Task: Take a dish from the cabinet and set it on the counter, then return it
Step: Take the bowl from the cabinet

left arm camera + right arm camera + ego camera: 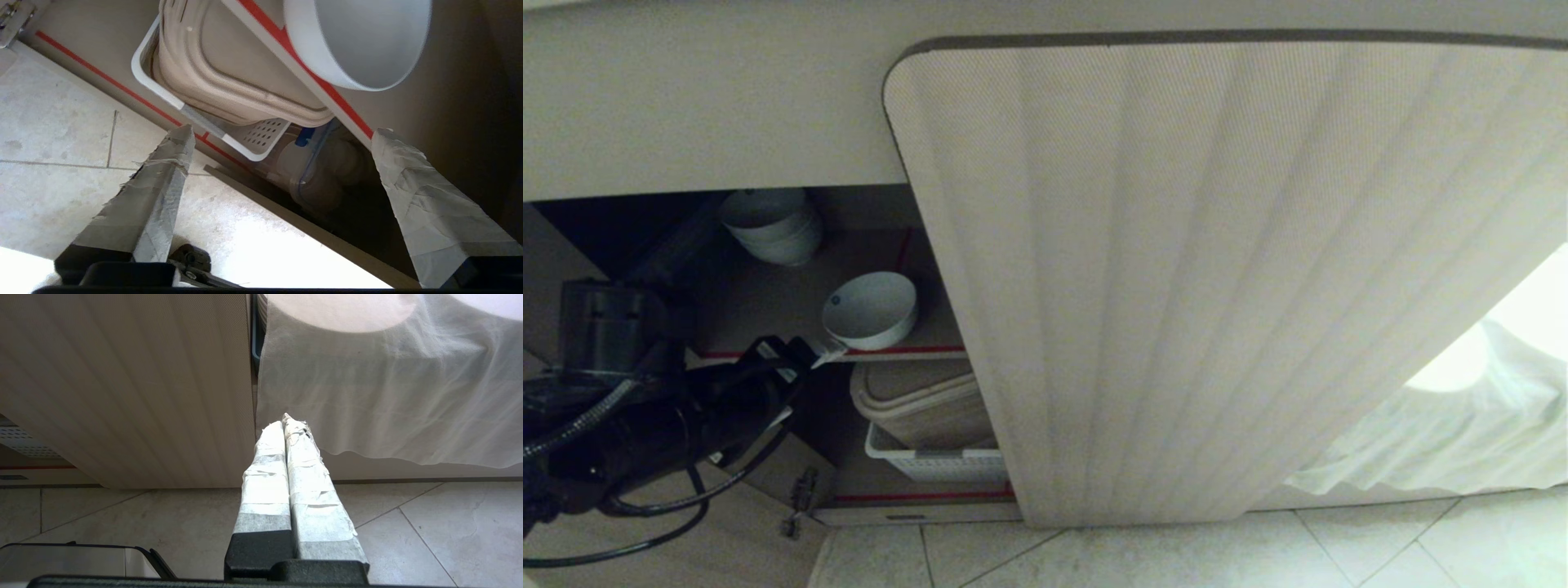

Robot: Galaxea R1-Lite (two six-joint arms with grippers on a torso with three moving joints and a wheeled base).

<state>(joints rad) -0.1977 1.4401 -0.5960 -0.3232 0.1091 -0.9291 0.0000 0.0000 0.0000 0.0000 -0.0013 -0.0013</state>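
Observation:
The dish (870,309), a small white bowl, rests tilted on the upper shelf (907,351) of the open cabinet, just behind the shelf's red-taped front edge. My left gripper (805,359) hovers directly in front of and slightly below it, open, with nothing between its taped fingers. In the left wrist view the dish (359,41) lies beyond the open left gripper (282,130), apart from both fingertips. My right gripper (286,420) is shut and empty, parked low in front of the closed fluted door (143,388). The counter's top is out of view.
A pile of white bowls (772,224) stands at the back of the upper shelf. Below, a white perforated basket (939,464) holds beige trays (923,400). The closed fluted door (1176,286) fills the middle; a white cloth (1445,425) hangs at the right. Tiled floor (1176,555) below.

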